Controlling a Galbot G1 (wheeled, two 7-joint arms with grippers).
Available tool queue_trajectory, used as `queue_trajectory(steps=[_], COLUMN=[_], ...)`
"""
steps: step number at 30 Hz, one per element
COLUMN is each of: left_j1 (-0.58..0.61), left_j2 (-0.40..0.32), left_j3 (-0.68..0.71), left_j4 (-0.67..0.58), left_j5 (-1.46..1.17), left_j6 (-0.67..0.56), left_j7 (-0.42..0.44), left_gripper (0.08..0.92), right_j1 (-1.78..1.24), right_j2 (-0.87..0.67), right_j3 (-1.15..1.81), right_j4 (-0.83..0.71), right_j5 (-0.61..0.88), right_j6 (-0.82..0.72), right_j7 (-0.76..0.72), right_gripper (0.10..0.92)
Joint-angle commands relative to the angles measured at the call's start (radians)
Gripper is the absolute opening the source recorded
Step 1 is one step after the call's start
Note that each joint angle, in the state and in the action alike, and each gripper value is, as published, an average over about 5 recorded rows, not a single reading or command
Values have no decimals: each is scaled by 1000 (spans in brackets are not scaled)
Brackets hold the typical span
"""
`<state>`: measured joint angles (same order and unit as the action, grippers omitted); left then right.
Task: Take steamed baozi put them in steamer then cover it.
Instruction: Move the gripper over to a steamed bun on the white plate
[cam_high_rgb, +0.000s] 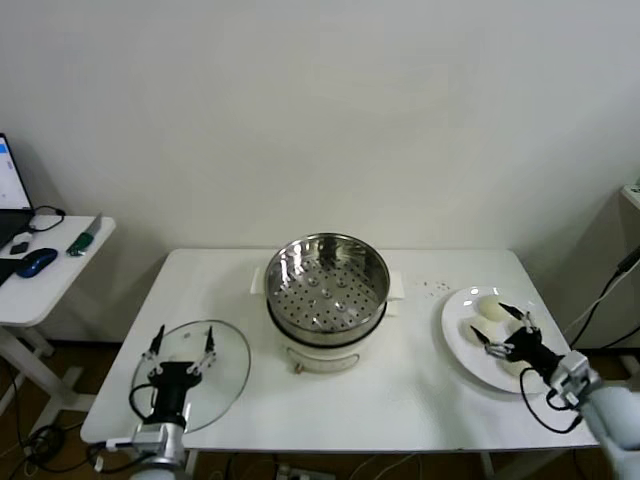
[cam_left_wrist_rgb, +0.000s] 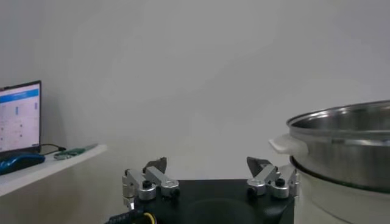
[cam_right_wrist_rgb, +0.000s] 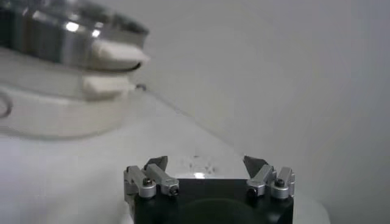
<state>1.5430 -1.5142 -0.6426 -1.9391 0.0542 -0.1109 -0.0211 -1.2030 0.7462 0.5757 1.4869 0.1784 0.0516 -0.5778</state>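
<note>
Head view: left gripper (cam_high_rgb: 181, 353) jaws apart over the glass lid (cam_high_rgb: 225, 385) at the near table (cam_high_rgb: 400, 400) edge left of the steamer (cam_high_rgb: 327, 290); right gripper (cam_high_rgb: 508, 328) jaws apart over the plate (cam_high_rgb: 460, 345) right of the steamer. Steamed baozi (cam_high_rgb: 489, 305) lie on that plate; bare tabletop separates both from the steamer, which stands mid-table, uncovered.

The steamer (cam_high_rgb: 326, 285) is a round, shiny steel basket with a perforated floor, standing upright, uncovered and empty on a white cooker base. To the right of the steamer, well apart from it, lie the steamed baozi (cam_high_rgb: 489, 306): cream-white, smooth domes, 1 fully visible, others partly hidden.
</note>
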Motion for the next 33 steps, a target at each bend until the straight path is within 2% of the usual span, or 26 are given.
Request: queue_trajectory(steps=[1, 7, 14, 20, 26, 33], left_j1=[-1, -8, -15, -21, -21, -18], left_j2=[4, 13, 32, 55, 62, 76], left_j3=[4, 6, 7, 2, -3, -8], left_j4=[-5, 3, -11, -20, -12, -5], left_j5=[-34, -40, -48, -53, -56, -55], left_j6=[20, 29, 68, 86, 94, 118], left_j7=[0, -4, -12, -14, -17, -24], left_gripper=[823, 823, 823, 823, 823, 823], right_j1=[483, 859, 1163, 1228, 1215, 1166], right_j2=[-313, -252, -90, 25, 153, 206], right_j3=[-298, -594, -875, -979, -873, -820], right_j4=[-257, -417, -654, -777, -930, -957], right_j5=[-326, -557, -664, -693, -830, -891], right_j6=[89, 196, 229, 218, 275, 274], right_j7=[-455, -584, -636, -633, -591, -568], right_gripper=[823, 823, 823, 823, 823, 823])
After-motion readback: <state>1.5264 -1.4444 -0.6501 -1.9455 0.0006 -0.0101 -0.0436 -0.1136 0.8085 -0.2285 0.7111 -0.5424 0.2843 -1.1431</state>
